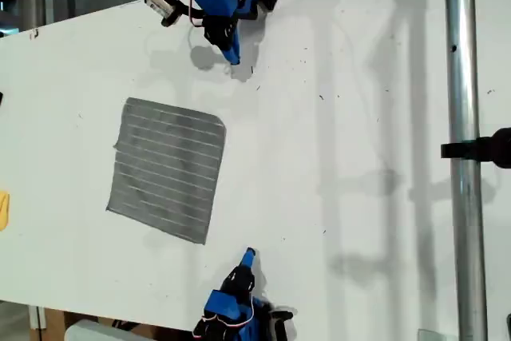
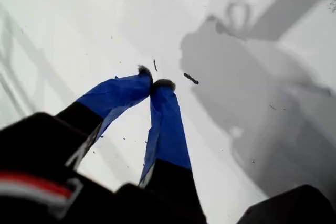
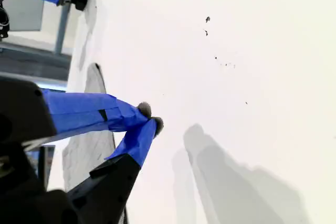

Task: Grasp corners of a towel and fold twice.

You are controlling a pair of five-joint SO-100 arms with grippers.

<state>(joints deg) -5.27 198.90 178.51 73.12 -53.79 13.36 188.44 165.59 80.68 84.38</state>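
The grey towel [image 1: 168, 167] with thin pale stripes lies flat and spread out on the white table [image 1: 343, 157], towards the exterior view's left. All of its corners rest on the table, none held. My first gripper [image 1: 234, 60] [image 2: 152, 80] hangs shut and empty above bare table beyond the towel's far edge, near some dark specks. My second gripper [image 1: 250, 253] [image 3: 151, 117] is shut and empty at the near table edge, just off the towel's near corner [image 1: 204, 241]. A strip of the towel [image 3: 86, 145] shows beside it in the second wrist view.
A small yellow object [image 1: 3, 209] lies at the exterior view's left edge. A metal pole [image 1: 463, 197] with a black clamp [image 1: 487, 148] runs down the exterior view's right. Shadows of the arms fall across the table.
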